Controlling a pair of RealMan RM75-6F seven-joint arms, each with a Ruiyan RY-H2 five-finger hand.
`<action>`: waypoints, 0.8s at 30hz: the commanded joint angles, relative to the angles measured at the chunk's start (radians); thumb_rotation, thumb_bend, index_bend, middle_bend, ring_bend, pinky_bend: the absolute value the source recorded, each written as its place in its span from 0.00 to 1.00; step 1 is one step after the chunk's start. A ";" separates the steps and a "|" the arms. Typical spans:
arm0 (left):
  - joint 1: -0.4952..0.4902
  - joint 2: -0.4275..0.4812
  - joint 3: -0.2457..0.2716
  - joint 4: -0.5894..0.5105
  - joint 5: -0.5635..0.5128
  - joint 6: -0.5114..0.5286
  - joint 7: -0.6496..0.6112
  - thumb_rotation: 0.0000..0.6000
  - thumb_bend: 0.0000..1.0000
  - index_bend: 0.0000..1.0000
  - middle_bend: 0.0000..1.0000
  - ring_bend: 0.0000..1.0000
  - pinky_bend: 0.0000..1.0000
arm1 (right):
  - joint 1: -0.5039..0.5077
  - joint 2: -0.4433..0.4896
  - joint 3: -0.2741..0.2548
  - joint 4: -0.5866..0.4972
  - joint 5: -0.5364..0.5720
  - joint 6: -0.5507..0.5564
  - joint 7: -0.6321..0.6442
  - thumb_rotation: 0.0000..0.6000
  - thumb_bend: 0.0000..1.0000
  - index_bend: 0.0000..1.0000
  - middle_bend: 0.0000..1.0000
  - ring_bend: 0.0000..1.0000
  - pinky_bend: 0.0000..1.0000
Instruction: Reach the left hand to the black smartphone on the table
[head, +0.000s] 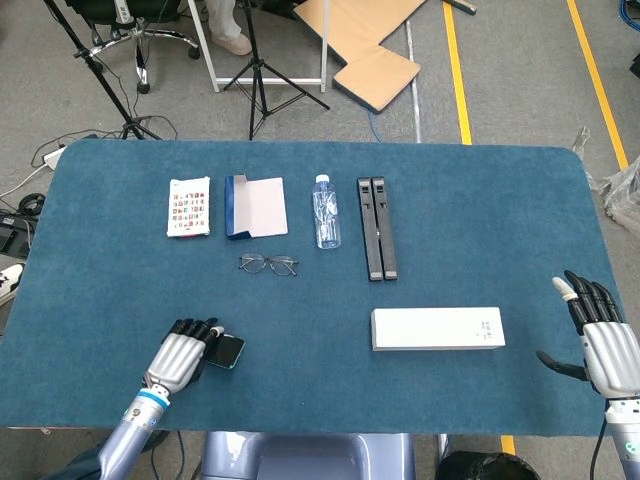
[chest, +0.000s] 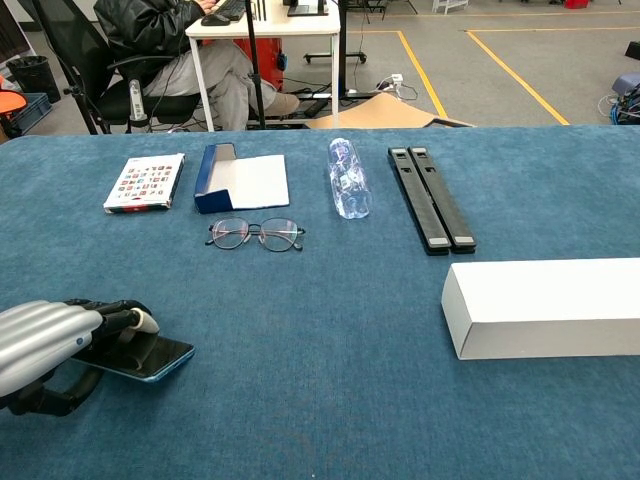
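Note:
The black smartphone (head: 229, 351) (chest: 152, 357) lies near the table's front left edge, its far end tipped up off the blue cloth. My left hand (head: 182, 354) (chest: 48, 337) covers its near half, fingers curled over the top and thumb under it, gripping the phone. My right hand (head: 603, 338) hovers at the table's front right corner, fingers spread and nothing in it; only the head view shows it.
A long white box (head: 437, 328) (chest: 545, 305) sits front right of centre. Behind lie glasses (head: 268, 264), a clear bottle (head: 327, 211), two black bars (head: 377, 227), a blue case (head: 255, 206) and a card pack (head: 189, 206).

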 joint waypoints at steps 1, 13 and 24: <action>-0.007 0.040 0.001 -0.063 -0.029 -0.010 0.035 1.00 0.83 0.27 0.17 0.18 0.15 | 0.001 0.000 -0.001 0.000 0.000 -0.002 0.001 1.00 0.00 0.02 0.00 0.00 0.00; -0.245 0.161 -0.138 -0.265 -0.510 -0.189 0.212 1.00 0.85 0.27 0.20 0.18 0.15 | 0.006 -0.006 -0.003 0.000 0.004 -0.017 -0.013 1.00 0.00 0.02 0.00 0.00 0.00; -0.333 0.063 -0.209 -0.138 -0.505 -0.127 0.162 1.00 0.84 0.00 0.00 0.00 0.00 | 0.010 -0.011 -0.005 0.005 0.015 -0.034 -0.020 1.00 0.00 0.02 0.00 0.00 0.00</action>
